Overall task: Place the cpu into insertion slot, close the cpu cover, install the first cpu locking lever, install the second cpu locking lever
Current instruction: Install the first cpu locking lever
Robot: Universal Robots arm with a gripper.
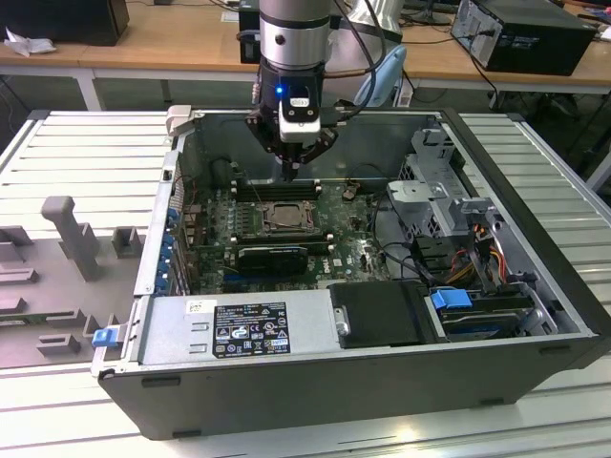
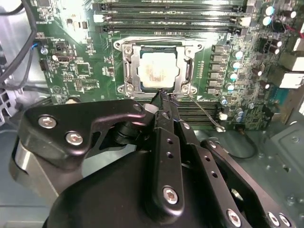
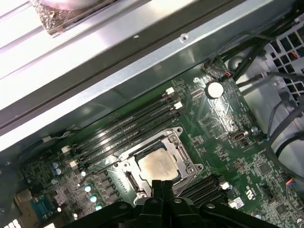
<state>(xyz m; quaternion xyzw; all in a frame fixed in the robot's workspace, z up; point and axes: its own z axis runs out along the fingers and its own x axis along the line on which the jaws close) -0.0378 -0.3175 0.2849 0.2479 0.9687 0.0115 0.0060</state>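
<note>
Fingers (image 1: 287, 173) pinched together, holding nothing, low over the socket (image 1: 253, 221) in the exterior view. Second wrist view: fingertips (image 2: 162, 97) at the edge of the cover (image 2: 129, 66), chip (image 2: 158, 71) seated inside its frame. First wrist view: chip (image 3: 159, 165) just past the fingers (image 3: 161, 190).

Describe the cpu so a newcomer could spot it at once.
In the open computer case, find the green motherboard. At its middle, between banks of black memory slots, lies the square metal cpu cover. The cpu is the pale beige-silver square showing through that frame's open centre, lighter than everything around it.
</note>
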